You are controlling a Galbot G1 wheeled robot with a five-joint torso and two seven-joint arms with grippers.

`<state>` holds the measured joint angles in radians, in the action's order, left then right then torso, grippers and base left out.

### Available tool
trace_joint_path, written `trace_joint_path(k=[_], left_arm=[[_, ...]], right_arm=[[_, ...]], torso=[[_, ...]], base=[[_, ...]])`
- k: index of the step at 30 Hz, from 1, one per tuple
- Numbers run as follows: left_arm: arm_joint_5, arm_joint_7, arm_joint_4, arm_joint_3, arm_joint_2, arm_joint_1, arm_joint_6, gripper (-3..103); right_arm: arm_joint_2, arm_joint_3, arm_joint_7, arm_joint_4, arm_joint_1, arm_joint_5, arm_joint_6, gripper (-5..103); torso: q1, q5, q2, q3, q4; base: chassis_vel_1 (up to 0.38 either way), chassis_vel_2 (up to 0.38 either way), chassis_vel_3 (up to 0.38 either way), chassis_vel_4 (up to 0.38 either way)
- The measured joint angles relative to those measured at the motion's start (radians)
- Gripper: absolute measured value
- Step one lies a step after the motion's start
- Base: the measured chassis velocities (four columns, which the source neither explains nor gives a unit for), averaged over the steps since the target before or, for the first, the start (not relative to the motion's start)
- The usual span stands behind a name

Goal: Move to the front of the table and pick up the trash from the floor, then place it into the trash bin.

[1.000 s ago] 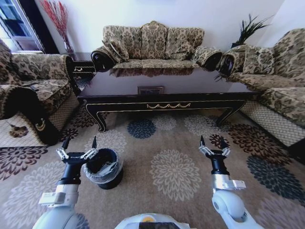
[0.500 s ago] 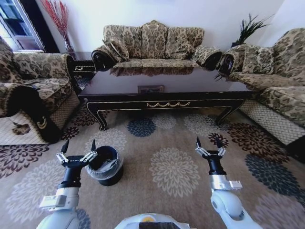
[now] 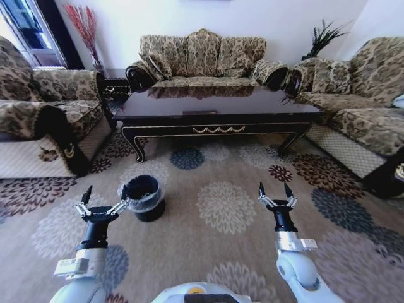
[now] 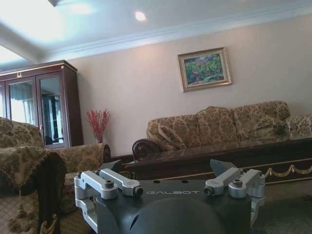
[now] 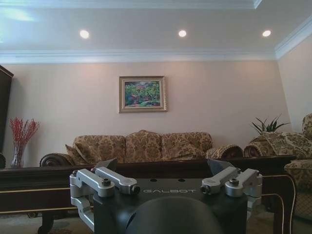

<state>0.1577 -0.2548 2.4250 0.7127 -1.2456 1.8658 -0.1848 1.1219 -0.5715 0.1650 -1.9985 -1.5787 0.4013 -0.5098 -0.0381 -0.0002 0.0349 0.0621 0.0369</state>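
Observation:
The long dark table (image 3: 214, 115) with gold trim stands ahead on the patterned floor (image 3: 221, 170), and shows too in the wrist views (image 4: 219, 158) (image 5: 29, 190). The black trash bin (image 3: 142, 197) with its clear liner sits on the carpet at the left. My left gripper (image 3: 101, 194) hangs open just left of the bin, nothing between its fingers. My right gripper (image 3: 273, 190) is open over bare carpet at the right. The trash is out of view.
A three-seat sofa (image 3: 202, 58) stands behind the table. An armchair (image 3: 44, 120) flanks the left and another sofa (image 3: 353, 107) the right. A small dark side table (image 3: 115, 91) sits in the back left corner. Open carpet lies between me and the table.
The whole head view has pulled back, so the camera has moved: table and sofas look farther and more carpet shows. The bin now sits farther from my left gripper. Both grippers stay open.

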Motion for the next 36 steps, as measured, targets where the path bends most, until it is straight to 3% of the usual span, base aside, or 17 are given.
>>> trace_joint_path(k=[19, 36], left_arm=[[-0.034, 0.005, -0.006, -0.016, -0.025, 0.003, -0.012, 100], [-0.039, 0.008, -0.013, -0.020, -0.030, 0.001, -0.016, 100]], right_arm=[[0.015, 0.006, -0.013, 0.019, 0.002, -0.001, -0.024, 100], [0.022, 0.003, -0.020, 0.029, 0.006, 0.000, -0.030, 100]], torso=[[0.000, 0.0003, 0.000, 0.000, 0.0000], [0.000, 0.0001, 0.000, 0.000, -0.0001]], base=[[0.346, -0.336, -0.347, 0.340], [0.023, -0.023, -0.040, 0.027]])
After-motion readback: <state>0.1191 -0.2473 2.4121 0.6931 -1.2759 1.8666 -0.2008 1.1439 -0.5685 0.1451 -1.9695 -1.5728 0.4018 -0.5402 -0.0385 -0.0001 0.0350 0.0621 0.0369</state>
